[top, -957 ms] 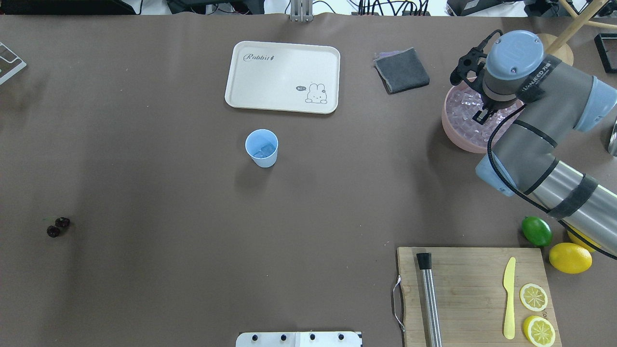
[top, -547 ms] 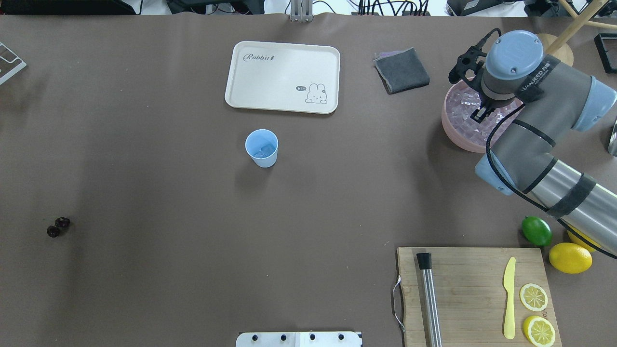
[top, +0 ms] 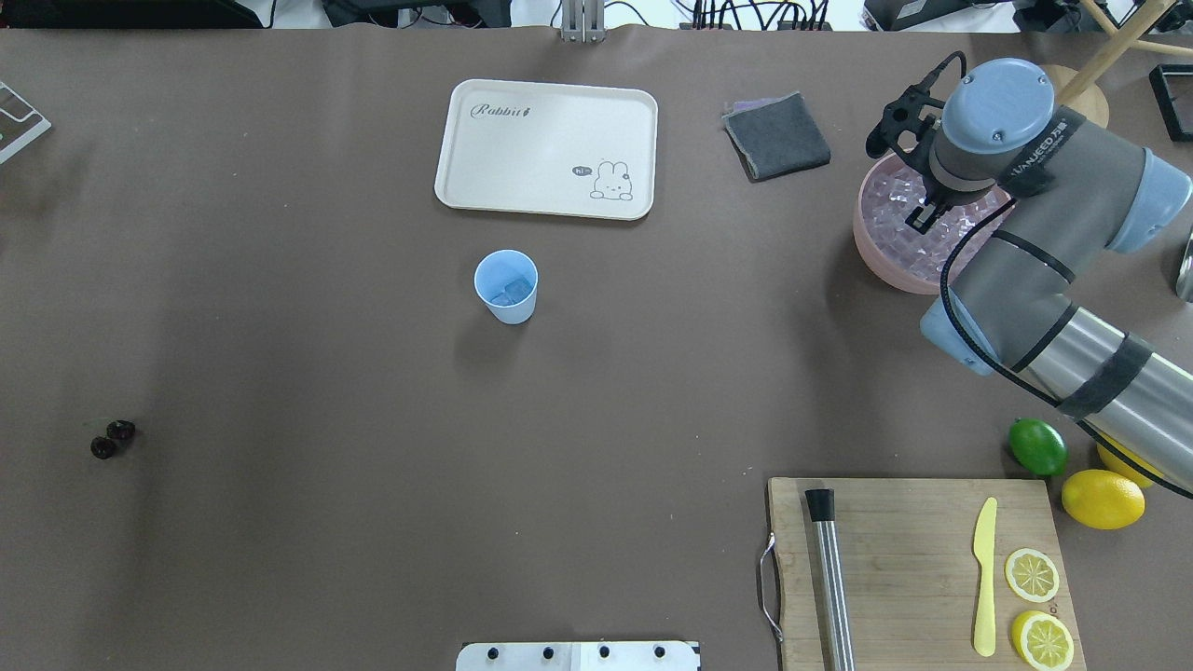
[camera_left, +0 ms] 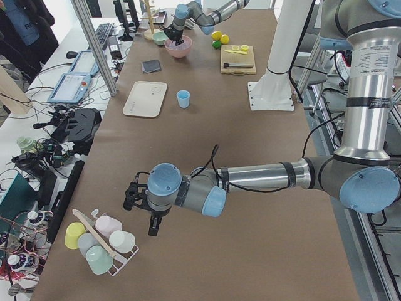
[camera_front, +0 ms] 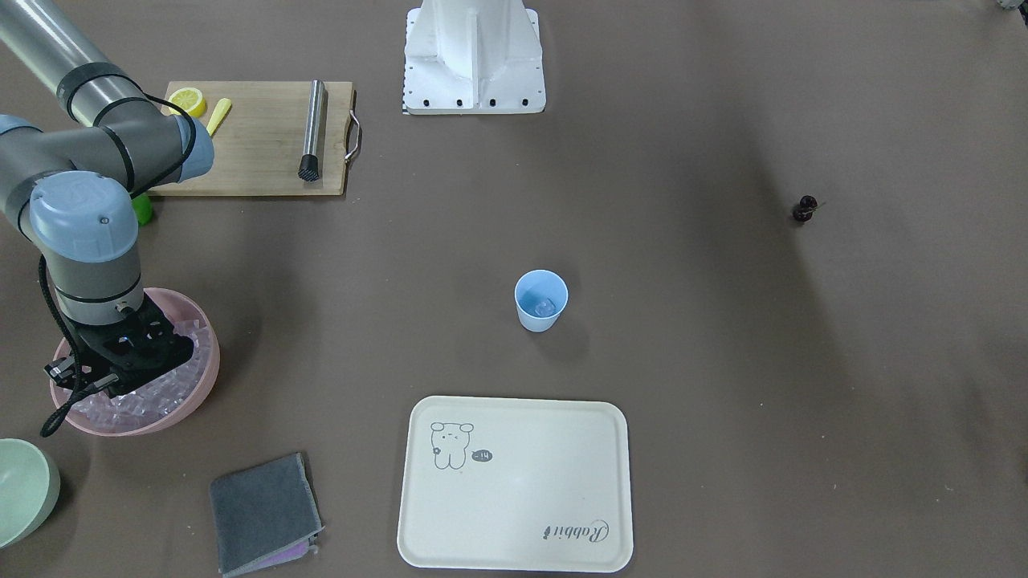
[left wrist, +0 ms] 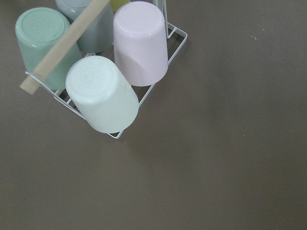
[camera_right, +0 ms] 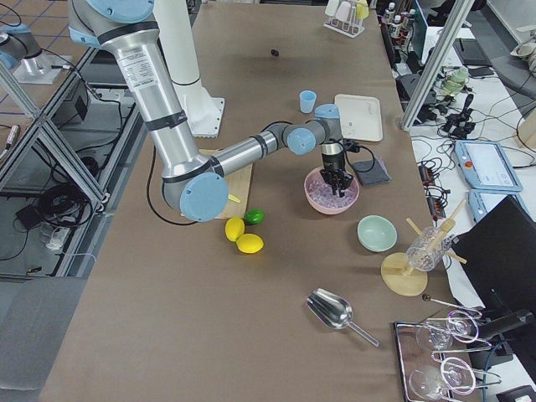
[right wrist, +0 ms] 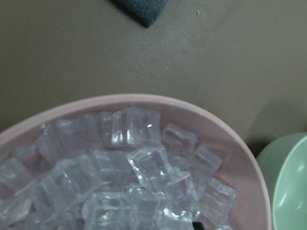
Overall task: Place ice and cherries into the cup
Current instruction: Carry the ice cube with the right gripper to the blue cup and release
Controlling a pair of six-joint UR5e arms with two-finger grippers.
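Fetching ice: my right gripper hangs over the pink bowl; I cannot tell its grip. Next, I judge, carry a cube to the cup.

Shows the left hand pointing down over the brown counter. Just beside the hand, puts a white wire rack of upturned pastel cups. Far beyond it, places a small light blue plastic cup.

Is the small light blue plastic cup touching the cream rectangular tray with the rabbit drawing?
Apart. The overhead view shows a strip of bare brown table between the cup and the tray; the front-facing view agrees.
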